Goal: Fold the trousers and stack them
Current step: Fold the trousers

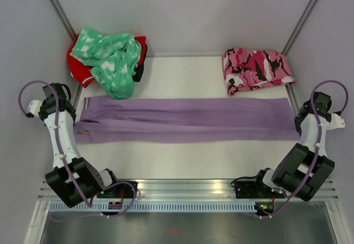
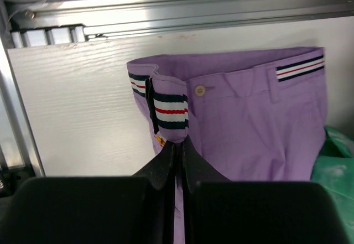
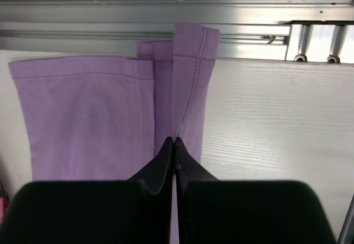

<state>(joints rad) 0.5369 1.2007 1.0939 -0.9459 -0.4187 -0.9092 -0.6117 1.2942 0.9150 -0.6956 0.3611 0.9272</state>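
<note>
The trousers (image 1: 182, 119) lie flat as a long lilac band across the middle of the top view, on the white table (image 1: 188, 161); waistband at the left end, leg hems at the right end; a lengthwise crease runs between the two legs.

Left gripper (image 2: 178, 144): fingers pressed together, pinching a raised fold of the waistband (image 2: 168, 111) at its navy-white-red striped tab; the cloth bunches just above the tips, centre of the left wrist view; a pale button (image 2: 200, 91) sits just right of the pinch; a second striped loop sits at upper right of that frame.

Right gripper (image 3: 174, 141): fingers closed tight on a ridge of hem cloth, lifted off the table; the other leg lies flat in the left half of the right wrist view.

Edges: an aluminium rail (image 3: 110, 11) runs along the top of both wrist views, just beyond the cloth ends; in the top view, bare white table shows below the trousers down to the arm bases, and above them in the centre.

The mint-green garment (image 1: 110, 58), upper left, hangs down so its tip touches the trousers' top edge; the red garment (image 1: 77, 69) lies under it; the pink-black camouflage garment (image 1: 254, 69), upper right, is just above the trousers' edge, contact cannot be told.
</note>
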